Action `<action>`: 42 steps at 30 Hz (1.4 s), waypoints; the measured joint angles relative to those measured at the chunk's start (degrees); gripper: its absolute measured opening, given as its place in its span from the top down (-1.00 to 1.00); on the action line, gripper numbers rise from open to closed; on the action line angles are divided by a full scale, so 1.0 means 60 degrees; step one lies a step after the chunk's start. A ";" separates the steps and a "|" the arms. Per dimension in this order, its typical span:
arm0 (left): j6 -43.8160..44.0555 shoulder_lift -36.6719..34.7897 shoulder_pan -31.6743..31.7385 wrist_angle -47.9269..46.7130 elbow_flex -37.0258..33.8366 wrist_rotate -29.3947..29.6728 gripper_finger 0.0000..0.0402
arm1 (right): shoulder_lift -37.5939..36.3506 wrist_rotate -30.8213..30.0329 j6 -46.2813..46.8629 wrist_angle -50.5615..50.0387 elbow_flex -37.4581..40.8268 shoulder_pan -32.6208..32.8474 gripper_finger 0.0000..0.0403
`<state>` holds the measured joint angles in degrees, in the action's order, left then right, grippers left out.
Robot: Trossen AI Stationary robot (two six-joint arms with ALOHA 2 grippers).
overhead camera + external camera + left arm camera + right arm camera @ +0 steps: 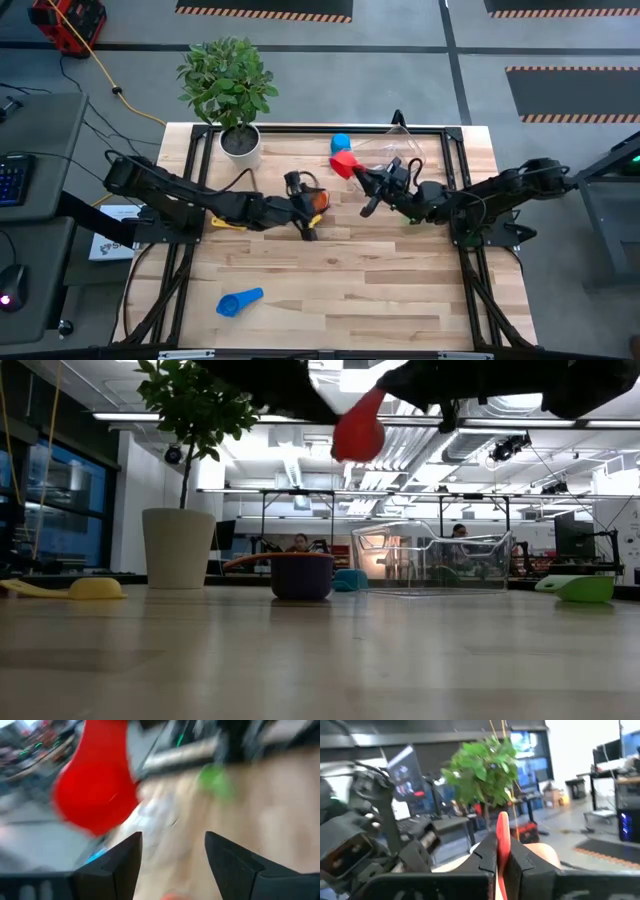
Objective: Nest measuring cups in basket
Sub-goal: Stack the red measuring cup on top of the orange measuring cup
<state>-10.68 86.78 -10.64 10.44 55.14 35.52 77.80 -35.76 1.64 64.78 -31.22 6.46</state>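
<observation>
My right gripper [366, 181] is clamped tight on the flat handle of the red measuring cup [343, 163], which hangs in the air off my fingertips, on the side toward the potted plant [229, 85]. In my right wrist view that handle stands edge-on between my two fingers [487, 855].

My left gripper [300, 208] stands part open with nothing in it, low over the desk [340, 280], next to the dark blue measuring cup [302, 574] with the orange measuring cup [276, 558] nested in it.

The clear basket [405, 148] sits just beyond my right gripper, near the far edge of the desk. I cannot tell whether anything lies inside it; its walls are see-through and my arm covers part of it from above. A light blue measuring cup [340, 143] rests just beside it, beyond the red one.

A blue measuring cup [238, 302] lies well apart, near the desk's front edge. A yellow measuring cup [72, 589] lies under my left arm, mostly covered from above. A green measuring cup [580, 587] sits below my right wrist, barely showing from above. My left wrist view is smeared: only a red blur and a green blur.
</observation>
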 joint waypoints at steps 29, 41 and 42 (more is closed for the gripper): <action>0.5391 -0.0141 0.0639 0.9052 -0.3215 -0.1717 -0.01 | 0.2991 0.1340 -0.4334 0.3404 -0.2307 0.0944 1.00; 0.6179 -0.0141 0.0657 1.1237 -0.3407 -0.1878 -0.01 | 0.2389 0.1343 -0.5793 0.3408 -0.2315 0.1546 1.00; 0.6201 -0.0141 0.0657 1.1143 -0.3407 -0.1871 -0.01 | 0.2382 0.1364 -0.5874 0.3401 -0.2369 0.1511 1.00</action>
<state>26.52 85.93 -6.70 77.30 34.70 24.29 92.09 -27.57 -33.60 85.19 -45.44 15.53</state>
